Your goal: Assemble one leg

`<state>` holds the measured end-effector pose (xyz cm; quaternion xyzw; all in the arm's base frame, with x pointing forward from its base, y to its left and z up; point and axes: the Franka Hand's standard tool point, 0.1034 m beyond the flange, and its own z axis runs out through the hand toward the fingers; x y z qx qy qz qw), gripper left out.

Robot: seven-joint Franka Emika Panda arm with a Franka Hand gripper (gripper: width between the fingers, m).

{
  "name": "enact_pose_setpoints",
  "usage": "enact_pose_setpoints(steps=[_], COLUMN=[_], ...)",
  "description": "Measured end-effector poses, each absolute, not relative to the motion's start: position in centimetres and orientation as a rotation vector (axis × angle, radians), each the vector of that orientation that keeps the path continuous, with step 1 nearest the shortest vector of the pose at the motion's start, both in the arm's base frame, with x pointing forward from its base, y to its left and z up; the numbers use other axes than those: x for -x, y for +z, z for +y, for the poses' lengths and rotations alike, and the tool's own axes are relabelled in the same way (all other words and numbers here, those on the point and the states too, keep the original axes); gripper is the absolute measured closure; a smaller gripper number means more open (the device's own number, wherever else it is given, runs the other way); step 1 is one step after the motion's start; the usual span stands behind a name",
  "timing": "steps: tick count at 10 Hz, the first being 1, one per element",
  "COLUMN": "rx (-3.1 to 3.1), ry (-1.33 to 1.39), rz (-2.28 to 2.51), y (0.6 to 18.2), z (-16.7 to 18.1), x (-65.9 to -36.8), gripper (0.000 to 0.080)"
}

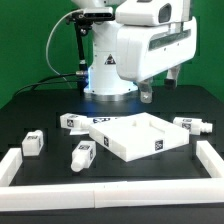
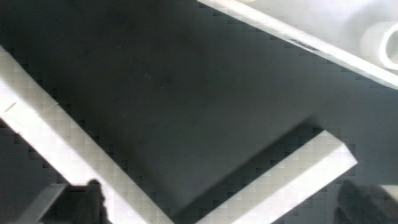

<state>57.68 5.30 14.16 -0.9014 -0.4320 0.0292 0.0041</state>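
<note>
The white square tray-like tabletop [image 1: 135, 137] lies on the black table in front of the robot base. Several legs, short white posts with marker tags, lie around it: one at the exterior view's left [image 1: 35, 142], one in front [image 1: 82, 153], one behind the tabletop's left corner [image 1: 70, 121], one at the right [image 1: 190, 124]. My gripper [image 1: 150, 97] hangs above the tabletop's far side, open and empty. In the wrist view the gripper [image 2: 222, 208] has its dark fingertips [image 2: 71, 203] wide apart, over a V-shaped corner of the low white wall [image 2: 311, 170]. No leg shows in the wrist view.
A low white wall [image 1: 110, 190] runs along the table's front and up both sides. The robot base [image 1: 110, 70] stands behind the tabletop. A white rounded shape [image 2: 347, 30] shows at the edge of the wrist view; I cannot tell what it is.
</note>
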Motion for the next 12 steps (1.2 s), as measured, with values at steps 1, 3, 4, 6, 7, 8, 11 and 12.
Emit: enact_pose_setpoints(steps=[1,3,4,6,7,8,11,12], rx=[2.825,2.825,2.824,2.814,2.809,2.819,2.853,2.852], ry=[0.091,0.091,0.092,0.099,0.117,0.126,0.112,0.115], rz=[-1.354,-1.354,-1.354,-1.372,-1.387,-1.369,-1.287,-1.287], y=[14.2,14.2,14.1,14.1,13.8,12.8,11.3,11.2], z=[5.3,5.3,5.3,4.9,3.2,1.9,0.7,0.7], x=[-57.7,-57.7,-57.7,-57.5,-56.4,-54.1,-52.4,-52.3], gripper=[0.015,0.015,0.015,0.015,0.015,0.015,0.015,0.015])
